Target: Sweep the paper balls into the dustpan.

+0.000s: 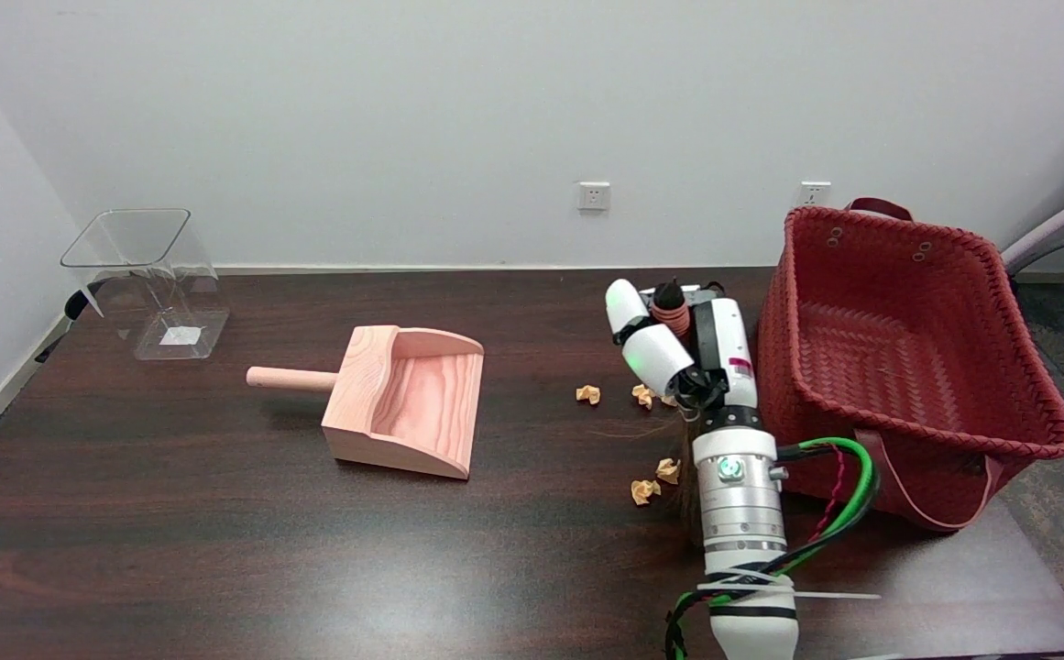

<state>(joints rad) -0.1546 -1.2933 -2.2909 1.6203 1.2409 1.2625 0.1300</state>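
Presently the right hand (678,353) is over the table (220,550), its fingers wrapped around the handle of a small brush (672,310); the handle's dark tip and orange-red ribbed grip stick up between the white fingers. The brush's dark bristles hang below the hand and splay on the tabletop by the wrist, hard to tell from the dark wood.

Five paper balls lie loose on the table. One ball (588,394) sits to the hand's left, apart from it. Two balls lie just beside the fingers, at their lower left edge; whether they touch the bristles cannot be told. Two more balls (668,470) (644,491) rest close together below the hand, just left of the wrist.

The wooden dustpan (408,403) lies well to the hand's left, its open mouth facing the hand and its handle pointing away from the hand. No ball is in it.

A red woven basket (907,348) stands just right of the hand. A clear plastic bin (147,280) stands far left, beyond the dustpan.
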